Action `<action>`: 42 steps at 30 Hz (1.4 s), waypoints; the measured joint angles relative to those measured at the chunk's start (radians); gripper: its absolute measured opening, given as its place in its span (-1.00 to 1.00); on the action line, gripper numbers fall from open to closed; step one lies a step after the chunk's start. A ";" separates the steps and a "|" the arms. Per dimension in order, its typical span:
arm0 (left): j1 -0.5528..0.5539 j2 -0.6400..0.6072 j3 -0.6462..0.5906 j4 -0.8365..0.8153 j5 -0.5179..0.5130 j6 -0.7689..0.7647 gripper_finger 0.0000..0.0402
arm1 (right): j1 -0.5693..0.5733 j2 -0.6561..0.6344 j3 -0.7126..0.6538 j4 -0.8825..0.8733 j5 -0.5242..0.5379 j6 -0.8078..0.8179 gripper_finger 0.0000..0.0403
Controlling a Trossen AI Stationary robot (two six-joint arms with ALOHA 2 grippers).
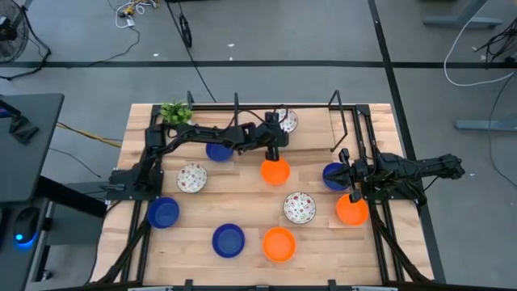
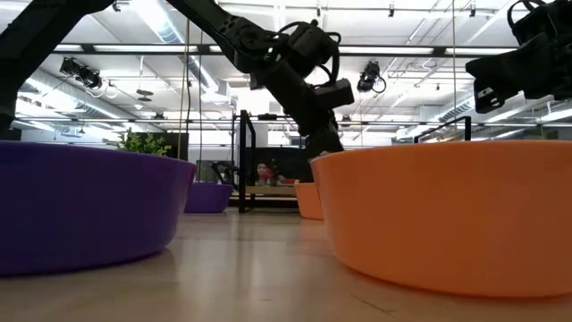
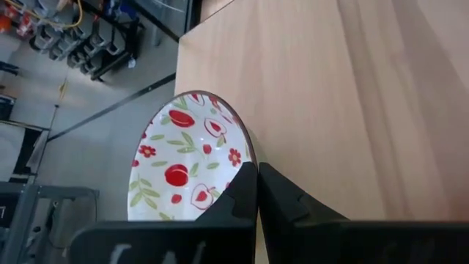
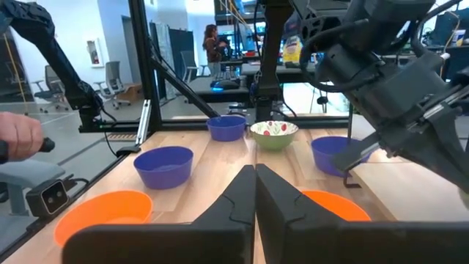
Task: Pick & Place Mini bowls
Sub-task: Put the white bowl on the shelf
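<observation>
The left claw (image 1: 273, 153) hung shut over the far middle of the desk (image 1: 242, 206), just above an orange bowl (image 1: 275, 170), with a floral bowl's rim between its fingertips at the far edge. The right claw (image 1: 353, 196) waited at the right edge, also shut but with nothing in it, above a blue bowl (image 1: 351, 209). The remaining mini bowls, blue, orange and floral, lay scattered across the desk. This looked like the placing of a held bowl. Next, the left claw would probably need to spread its fingers, release the bowl's rim, then rise clear.
</observation>
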 joint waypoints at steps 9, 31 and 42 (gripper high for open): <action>0.025 0.001 0.000 0.002 0.045 -0.001 -0.95 | 0.000 0.000 0.000 0.000 0.000 0.000 -0.93; 0.017 0.047 0.000 0.023 0.067 -0.001 -0.91 | 0.000 0.000 0.000 0.000 0.000 0.000 -0.93; -0.001 0.047 0.000 0.032 0.031 -0.001 -0.91 | 0.000 0.000 0.000 0.000 0.000 0.000 -0.93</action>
